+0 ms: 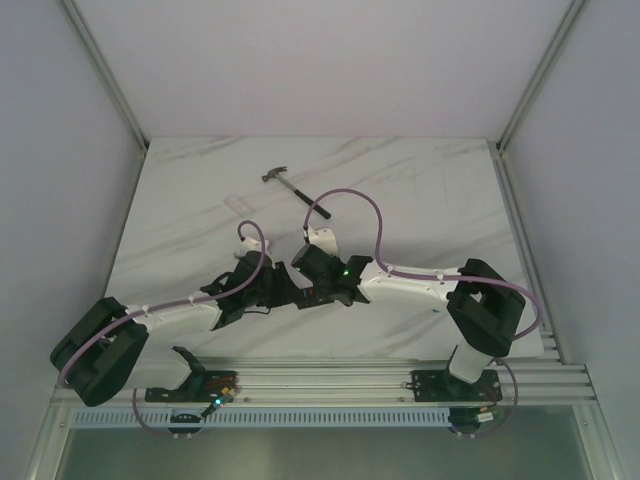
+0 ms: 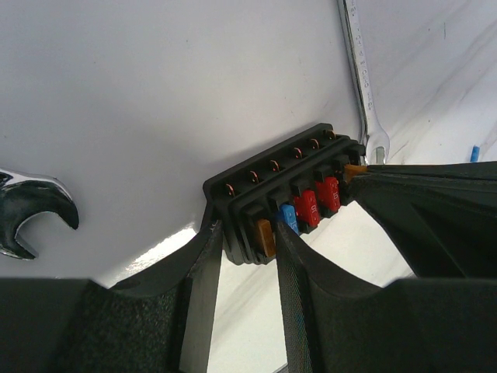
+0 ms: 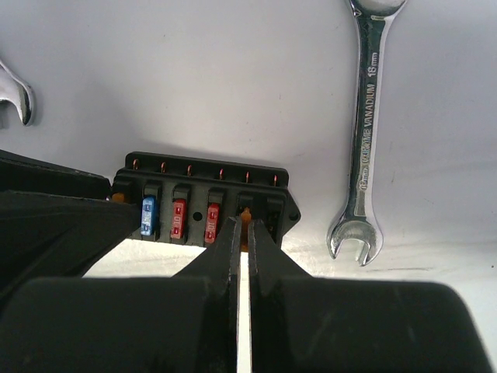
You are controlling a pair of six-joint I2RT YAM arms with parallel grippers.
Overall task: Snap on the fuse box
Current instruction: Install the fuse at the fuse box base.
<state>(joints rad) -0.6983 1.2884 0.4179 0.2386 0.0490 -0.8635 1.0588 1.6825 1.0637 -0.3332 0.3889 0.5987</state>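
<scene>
The fuse box (image 2: 299, 175) is a small black block lying on the white table, with orange, blue and red fuses (image 2: 308, 208) in a row; it also shows in the right wrist view (image 3: 203, 186). My left gripper (image 2: 245, 237) is closed around the box's near end, one finger on its corner and the other by the blue fuse. My right gripper (image 3: 242, 227) is pinched on an orange fuse (image 3: 245, 211) at a slot near the box's other end. In the top view both grippers (image 1: 297, 287) meet mid-table and partly hide the box.
A silver wrench (image 3: 365, 140) lies just right of the box, also seen in the left wrist view (image 2: 359, 78). A second wrench's open end (image 2: 35, 203) lies to the left. A black-handled hammer (image 1: 290, 187) lies farther back on the table.
</scene>
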